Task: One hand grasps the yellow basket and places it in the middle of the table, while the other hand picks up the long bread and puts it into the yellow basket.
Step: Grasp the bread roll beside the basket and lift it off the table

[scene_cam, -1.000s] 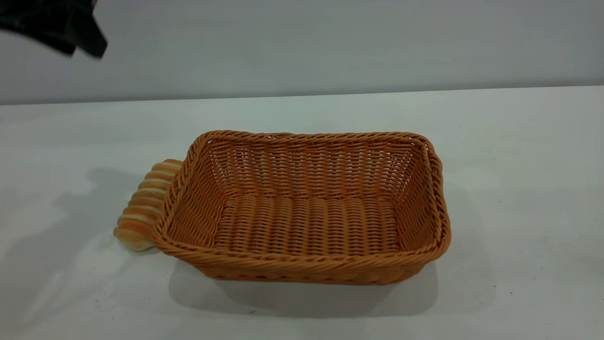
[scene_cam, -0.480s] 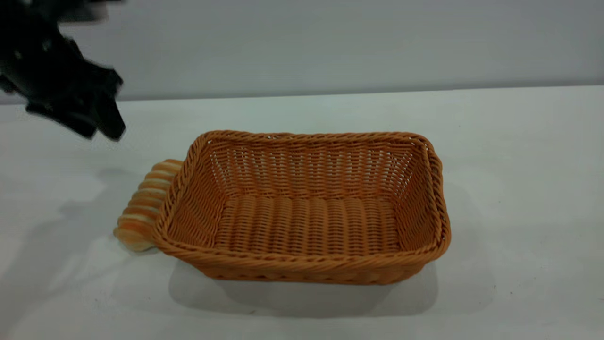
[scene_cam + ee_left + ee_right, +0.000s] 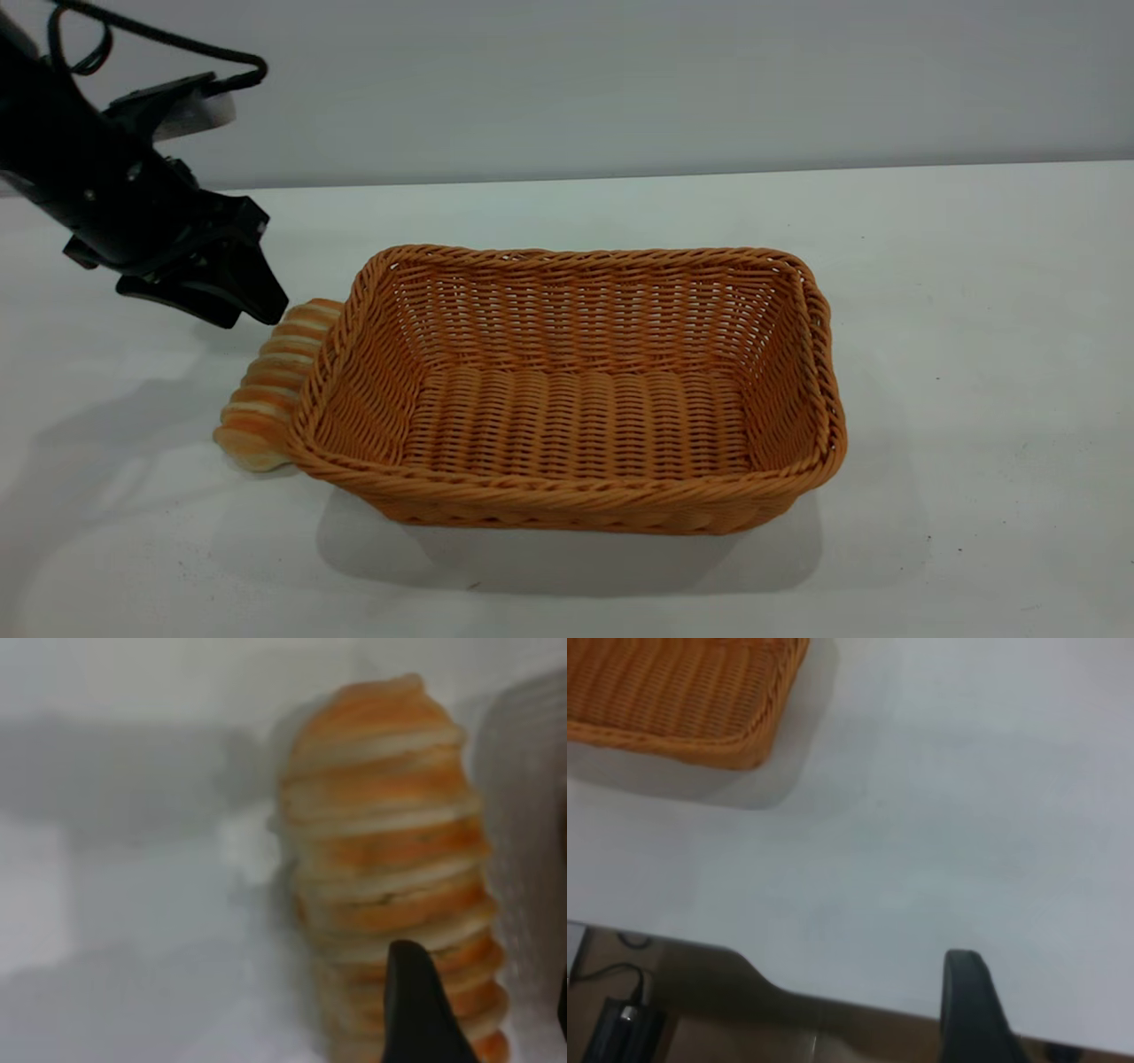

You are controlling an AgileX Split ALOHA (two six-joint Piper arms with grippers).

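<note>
The yellow basket (image 3: pixel 567 498) stands upright and empty near the middle of the table (image 3: pixel 974 310). The long bread (image 3: pixel 266 390) lies on the table against the basket's left side, partly hidden by its rim. My left gripper (image 3: pixel 248 312) is open and hangs just above the bread's far end, not holding it. In the left wrist view the bread (image 3: pixel 390 842) fills the middle, with one dark fingertip (image 3: pixel 415 1010) over its near end. My right gripper (image 3: pixel 1050 992) is open and empty above the table's edge, out of the exterior view. A corner of the basket (image 3: pixel 682 691) shows in its view.
The white table (image 3: pixel 966 815) runs on to the right of the basket. In the right wrist view the table's edge, the floor and a dark cable box (image 3: pixel 625 1028) show below it. A grey wall (image 3: pixel 620 80) stands behind the table.
My left gripper has come down from the upper left corner and to the right, to the far end of the bread. The basket and the bread have not moved.
</note>
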